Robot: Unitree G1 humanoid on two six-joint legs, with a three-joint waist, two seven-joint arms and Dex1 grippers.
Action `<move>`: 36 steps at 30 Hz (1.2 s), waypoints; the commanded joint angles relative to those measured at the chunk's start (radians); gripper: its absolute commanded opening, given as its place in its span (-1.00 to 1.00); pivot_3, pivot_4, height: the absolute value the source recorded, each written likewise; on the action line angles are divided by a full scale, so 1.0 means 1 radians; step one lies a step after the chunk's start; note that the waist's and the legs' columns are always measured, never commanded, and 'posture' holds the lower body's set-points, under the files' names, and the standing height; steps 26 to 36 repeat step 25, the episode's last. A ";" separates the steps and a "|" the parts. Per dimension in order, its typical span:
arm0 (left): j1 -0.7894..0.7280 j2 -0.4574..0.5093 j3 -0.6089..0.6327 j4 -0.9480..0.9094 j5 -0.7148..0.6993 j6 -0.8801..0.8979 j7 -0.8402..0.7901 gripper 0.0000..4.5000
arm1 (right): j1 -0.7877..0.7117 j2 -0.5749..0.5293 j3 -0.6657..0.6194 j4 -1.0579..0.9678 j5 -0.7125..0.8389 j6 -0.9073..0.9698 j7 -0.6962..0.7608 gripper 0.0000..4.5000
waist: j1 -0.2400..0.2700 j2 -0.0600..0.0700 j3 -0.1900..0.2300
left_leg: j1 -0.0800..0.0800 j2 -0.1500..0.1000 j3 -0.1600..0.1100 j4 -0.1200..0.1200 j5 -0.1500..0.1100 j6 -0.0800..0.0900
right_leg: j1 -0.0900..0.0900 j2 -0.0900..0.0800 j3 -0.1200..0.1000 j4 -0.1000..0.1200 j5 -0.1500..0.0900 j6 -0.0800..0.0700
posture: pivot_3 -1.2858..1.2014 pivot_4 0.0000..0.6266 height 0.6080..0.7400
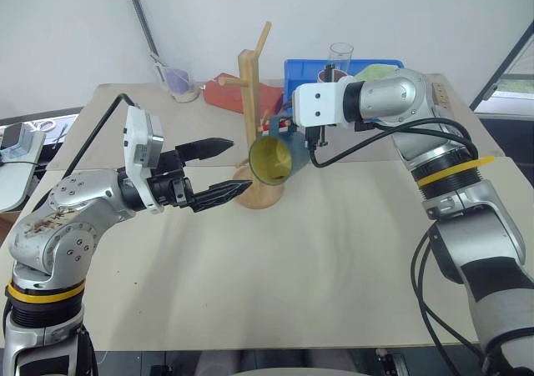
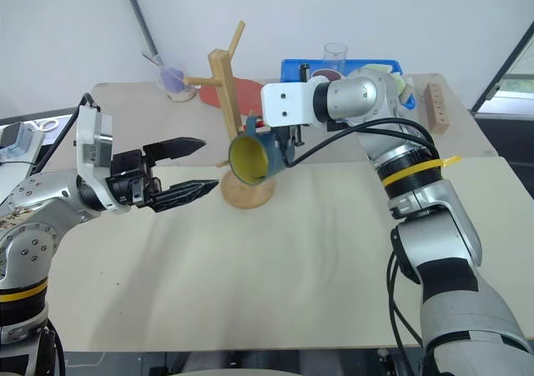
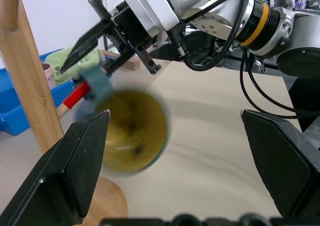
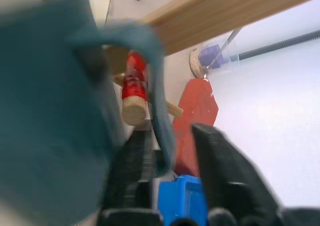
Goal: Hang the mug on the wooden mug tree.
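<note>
The mug [image 1: 273,160], dark teal-blue outside and yellow inside, sits tilted on its side against the wooden mug tree [image 1: 252,101], its open mouth facing toward the robot and downward, its body just above the tree's round disc base. Its loop handle [image 4: 159,100] is threaded over a red-banded peg [image 4: 134,96], whose tip shows through the loop in the right wrist view. The mug appears blurred in both wrist views, which suggests it is swinging or settling on the peg. The right gripper [image 4: 172,153] is positioned at the handle with its two black fingers parted; the handle lies between them, but the frames do not confirm that either finger presses on it. Judged from this, the hanging step is essentially accomplished and release is in progress; what remains is to withdraw the right gripper clear of the handle without dragging the mug off the peg, and to confirm that the mug comes to rest. The left gripper [image 1: 209,172] is held level just beside the tree's base, fingers spread wide and empty, pointing toward the mug. Behind the tree stand a blue bin [image 1: 310,74] and a clear glass [image 1: 340,57].
</note>
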 commanded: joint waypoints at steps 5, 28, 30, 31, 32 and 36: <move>0.025 0.057 0.035 0.041 0.070 -0.053 -0.021 1.00 | -0.019 -0.075 -0.065 -0.065 0.041 -0.044 0.048 0.68 | 0.000 0.000 0.000 | 0.000 0.000 0.000 0.000 0.000 0.000 | 0.000 0.000 0.000 0.000 0.000 0.000 | 0.03 -0.52 0.91; 0.190 0.219 0.148 0.172 0.263 -0.153 -0.096 1.00 | 0.349 -0.303 -0.446 -0.722 0.717 0.803 0.169 0.68 | 0.001 -0.002 0.001 | 0.001 0.001 0.002 -0.001 -0.005 -0.008 | -0.003 -0.002 0.000 0.000 -0.004 -0.009 | 0.03 -0.52 0.91; 0.190 0.219 0.148 0.172 0.263 -0.153 -0.096 1.00 | 0.349 -0.303 -0.446 -0.722 0.717 0.803 0.169 0.68 | 0.001 -0.002 0.001 | 0.001 0.001 0.002 -0.001 -0.005 -0.008 | -0.003 -0.002 0.000 0.000 -0.004 -0.009 | 0.03 -0.52 0.91; 0.190 0.219 0.148 0.172 0.263 -0.153 -0.096 1.00 | 0.349 -0.303 -0.446 -0.722 0.717 0.803 0.169 0.68 | 0.001 -0.002 0.001 | 0.001 0.001 0.002 -0.001 -0.005 -0.008 | -0.003 -0.002 0.000 0.000 -0.004 -0.009 | 0.03 -0.52 0.91; 0.190 0.219 0.148 0.172 0.263 -0.153 -0.096 1.00 | 0.349 -0.303 -0.446 -0.722 0.717 0.803 0.169 0.68 | 0.001 -0.002 0.001 | 0.001 0.001 0.002 -0.001 -0.005 -0.008 | -0.003 -0.002 0.000 0.000 -0.004 -0.009 | 0.03 -0.52 0.91; 0.190 0.219 0.148 0.172 0.263 -0.153 -0.096 1.00 | 0.349 -0.303 -0.446 -0.722 0.717 0.803 0.169 0.68 | 0.001 -0.002 0.001 | 0.001 0.001 0.002 -0.001 -0.005 -0.008 | -0.003 -0.002 0.000 0.000 -0.004 -0.009 | 0.03 -0.52 0.91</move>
